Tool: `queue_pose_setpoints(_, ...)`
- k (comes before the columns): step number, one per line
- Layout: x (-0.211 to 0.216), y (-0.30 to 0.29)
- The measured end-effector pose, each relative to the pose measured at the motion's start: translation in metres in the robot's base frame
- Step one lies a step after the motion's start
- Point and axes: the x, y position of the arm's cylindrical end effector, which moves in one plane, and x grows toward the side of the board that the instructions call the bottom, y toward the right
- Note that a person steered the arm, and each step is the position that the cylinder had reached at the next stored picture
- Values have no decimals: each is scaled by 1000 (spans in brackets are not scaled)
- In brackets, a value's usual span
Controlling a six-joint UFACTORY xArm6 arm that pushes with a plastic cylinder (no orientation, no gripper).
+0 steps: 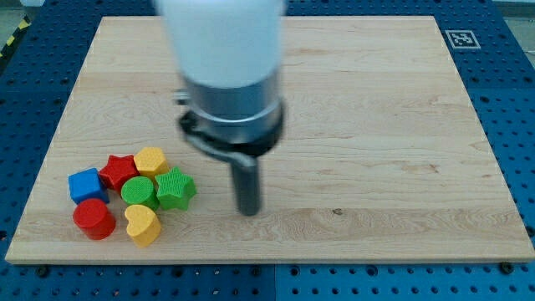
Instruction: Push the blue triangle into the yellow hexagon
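A blue block [84, 184] lies at the left end of a cluster near the board's lower left; its exact shape is hard to make out. A yellow hexagon [151, 160] lies at the cluster's top, to the right of the blue block, with a red star [119, 170] between them. My tip [248, 211] rests on the board to the right of the cluster, apart from every block and nearest a green star [175, 188]. The arm's wide body hides part of the board above the tip.
A green cylinder [139, 191], a red cylinder [94, 218] and a yellow heart [142, 223] fill the cluster's lower part. The wooden board [376, 125] sits on a blue perforated table. The board's bottom edge runs just below the cluster.
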Motion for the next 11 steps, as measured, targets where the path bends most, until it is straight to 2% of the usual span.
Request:
queue_pose_setpoints(2, -62, 112)
queue_pose_setpoints(4, -73, 127)
queue_pose_setpoints(5, -92, 150)
queue_pose_setpoints(6, -147, 166)
queue_pose_setpoints(7, -212, 154)
queue_pose_setpoints(8, -267, 108)
queue_pose_setpoints(10, -279, 70)
queue_pose_setpoints(11, -282, 30)
